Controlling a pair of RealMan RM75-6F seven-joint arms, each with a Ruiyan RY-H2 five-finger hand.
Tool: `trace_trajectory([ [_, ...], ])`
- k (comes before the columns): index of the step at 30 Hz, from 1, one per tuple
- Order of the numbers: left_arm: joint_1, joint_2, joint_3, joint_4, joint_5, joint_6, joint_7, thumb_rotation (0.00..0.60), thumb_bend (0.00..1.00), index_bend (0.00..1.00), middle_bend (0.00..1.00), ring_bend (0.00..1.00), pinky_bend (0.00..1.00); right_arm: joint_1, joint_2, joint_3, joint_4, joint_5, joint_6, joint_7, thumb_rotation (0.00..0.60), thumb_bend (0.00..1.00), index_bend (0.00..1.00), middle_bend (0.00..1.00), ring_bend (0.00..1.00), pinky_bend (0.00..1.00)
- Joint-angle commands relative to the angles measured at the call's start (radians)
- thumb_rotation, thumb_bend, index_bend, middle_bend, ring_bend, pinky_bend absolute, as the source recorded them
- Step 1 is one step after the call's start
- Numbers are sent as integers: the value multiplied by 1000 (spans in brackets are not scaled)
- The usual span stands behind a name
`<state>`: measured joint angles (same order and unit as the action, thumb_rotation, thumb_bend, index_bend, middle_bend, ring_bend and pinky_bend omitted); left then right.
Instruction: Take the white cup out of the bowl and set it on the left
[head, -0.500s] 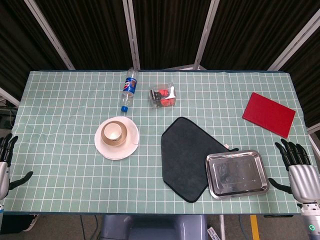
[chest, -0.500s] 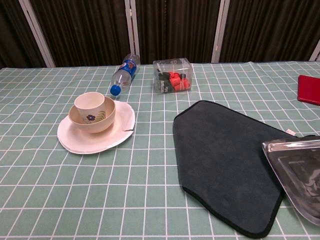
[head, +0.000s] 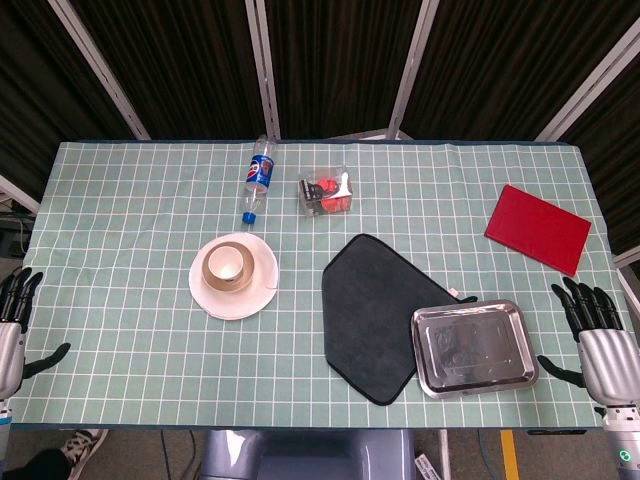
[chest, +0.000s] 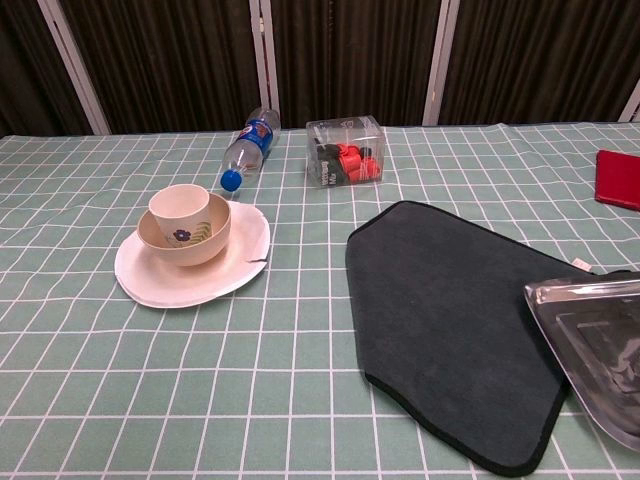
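Observation:
A white cup (head: 228, 263) (chest: 180, 206) with a flower print stands upright inside a cream bowl (head: 210, 272) (chest: 207, 238), and the bowl sits on a white plate (head: 256, 292) (chest: 160, 283) left of the table's middle. My left hand (head: 12, 330) hangs at the table's near left edge, fingers spread, holding nothing. At the near right edge my right hand (head: 598, 338) is likewise spread and empty. Both hands are far from the cup. Neither hand appears in the chest view.
A plastic bottle (head: 259, 178) lies on its side behind the plate. A clear box (head: 327, 193) with red items sits beside it. A dark mat (head: 375, 310), a steel tray (head: 473, 346) and a red book (head: 538, 227) fill the right half.
My left hand has slipped a little lower and further left at the table's edge. The right hand and the objects are unmoved.

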<state>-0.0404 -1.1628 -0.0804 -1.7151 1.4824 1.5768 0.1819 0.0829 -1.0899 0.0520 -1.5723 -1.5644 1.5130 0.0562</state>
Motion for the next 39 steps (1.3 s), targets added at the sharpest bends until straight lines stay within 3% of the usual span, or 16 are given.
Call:
trace_trajectory([
  [1, -8, -4, -1, 5, -4, -13, 1, 600, 83, 0, 0, 0, 0, 1, 1, 2, -2, 6, -3, -1, 600, 36, 37, 0, 0, 0],
  [6, -42, -24, -5, 23, -4, -61, 16, 600, 84, 47, 0, 0, 0, -1, 4, 4, -6, 5, 1, 7, 600, 36, 36, 0, 0, 0],
  [12, -139, -73, -64, 16, -40, -157, 80, 600, 90, 371, 0, 0, 0, 2, 7, 3, -5, 8, -7, 13, 600, 37, 37, 0, 0, 0],
  [15, -195, -112, -97, 34, -64, -210, 110, 600, 125, 433, 0, 0, 0, 0, 11, 6, -7, 6, 0, 26, 600, 37, 36, 0, 0, 0],
  [27, -409, -313, -187, 212, -194, -409, 225, 600, 279, 442, 0, 0, 0, 2, 24, 8, -4, 18, -11, 67, 600, 36, 36, 0, 0, 0],
  [39, -520, -422, -202, 321, -301, -514, 287, 600, 324, 481, 0, 0, 0, 5, 32, 12, 1, 30, -22, 100, 600, 36, 37, 0, 0, 0],
])
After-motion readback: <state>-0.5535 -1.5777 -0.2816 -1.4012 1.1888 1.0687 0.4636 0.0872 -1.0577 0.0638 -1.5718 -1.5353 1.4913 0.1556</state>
